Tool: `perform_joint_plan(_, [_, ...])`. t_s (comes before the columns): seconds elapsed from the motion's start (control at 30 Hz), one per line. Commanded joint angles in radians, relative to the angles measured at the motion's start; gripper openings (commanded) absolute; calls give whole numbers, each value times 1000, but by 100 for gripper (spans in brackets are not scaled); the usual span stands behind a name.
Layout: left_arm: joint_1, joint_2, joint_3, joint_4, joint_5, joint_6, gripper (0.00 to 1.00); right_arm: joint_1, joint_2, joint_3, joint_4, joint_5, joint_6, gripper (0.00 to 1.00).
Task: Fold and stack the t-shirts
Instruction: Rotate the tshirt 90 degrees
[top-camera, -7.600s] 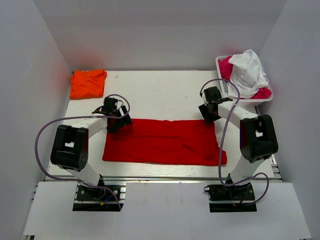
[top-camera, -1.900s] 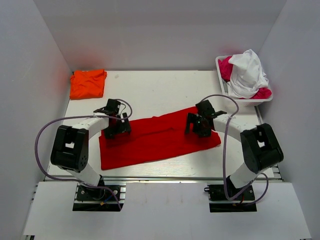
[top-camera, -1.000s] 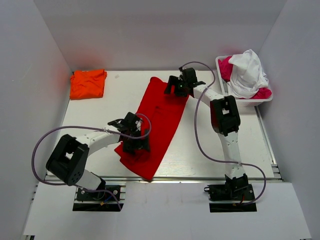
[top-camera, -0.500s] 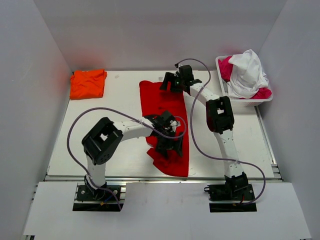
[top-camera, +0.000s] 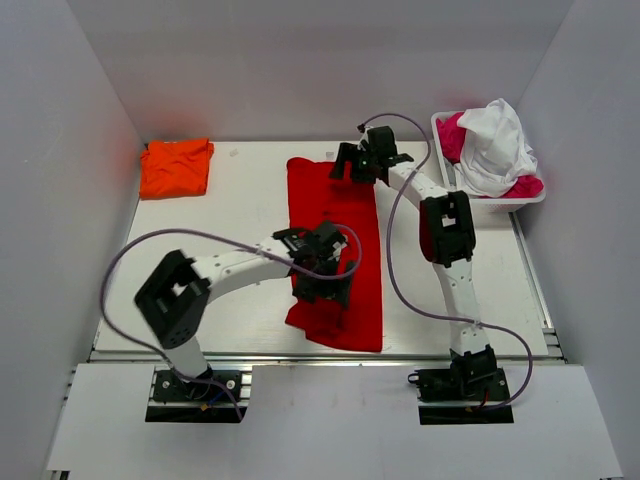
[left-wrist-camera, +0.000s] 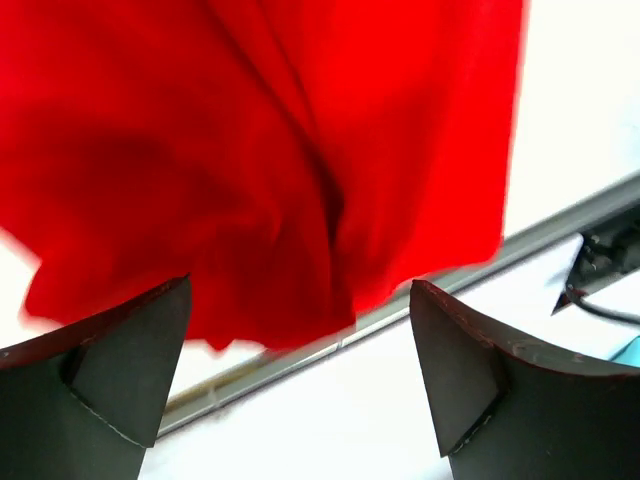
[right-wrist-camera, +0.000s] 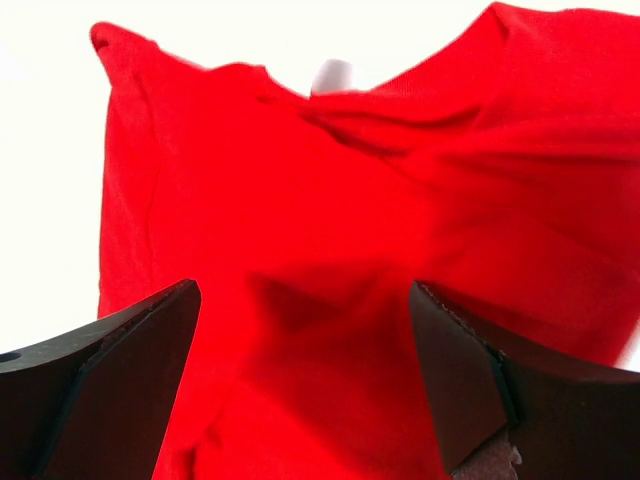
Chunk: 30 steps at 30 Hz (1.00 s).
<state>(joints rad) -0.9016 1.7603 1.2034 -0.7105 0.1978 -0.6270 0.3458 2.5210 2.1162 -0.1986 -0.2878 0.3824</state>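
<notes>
Top view: you've got the red t-shirt (top-camera: 335, 225) lying as a long strip down the middle of the table (top-camera: 230, 200), running from near the far edge to the near edge, w/ its near end bunched up. The orange t-shirt (top-camera: 176, 167) sits folded in the far left corner, well apart from the red one. The left gripper (top-camera: 322, 285) is over the strip's near half and the right gripper (top-camera: 343, 168) is over its far end. The basket (top-camera: 441, 124) in the far right corner holds a white cloth (top-camera: 495, 140) and pink cloth (top-camera: 455, 135). Left wrist view: your left gripper (left-wrist-camera: 300, 300) is released, jaws spread wide, w/ rumpled red t-shirt (left-wrist-camera: 250, 150) below them and the table's near edge beyond. Right wrist view: the right gripper (right-wrist-camera: 300, 295) is likewise released, jaws wide, w/ the red t-shirt (right-wrist-camera: 330, 200) creased beneath and bare table past it.
</notes>
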Motion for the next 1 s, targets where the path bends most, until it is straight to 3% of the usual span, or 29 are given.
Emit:
perform_joint_plan(0.0, [-16,-227,-56,-86,-90,18,100,-13,-145,-15,-32,22,-71,90])
perform_joint_plan(0.17, [4,-386,-137,-147,-240,-31,100,18,-324,-145,-122,135,-174,90])
perform_joint_plan(0.2, [4,-400,-137,-165,-283,-80,100,22,-371,-257,-137,185,-184,90])
perform_joint_plan(0.3, [13,-423,-148,-234,-544,-207,100,79,-486,-474,-110,280,-200,90])
perform_joint_plan(0.5, [127,-392,-91,-181,-630,-186,100,235,-522,-642,-153,550,-142,90])
perform_joint_plan(0.67, [219,-349,-80,-141,-624,-149,100,282,-421,-556,-205,634,-47,90])
perform_joint_plan(0.8, [276,-370,-157,-77,-552,-115,100,289,-320,-426,-278,642,30,90])
perform_joint_plan(0.97, [313,-390,-209,-89,-575,-88,100,274,-182,-279,-321,645,64,90])
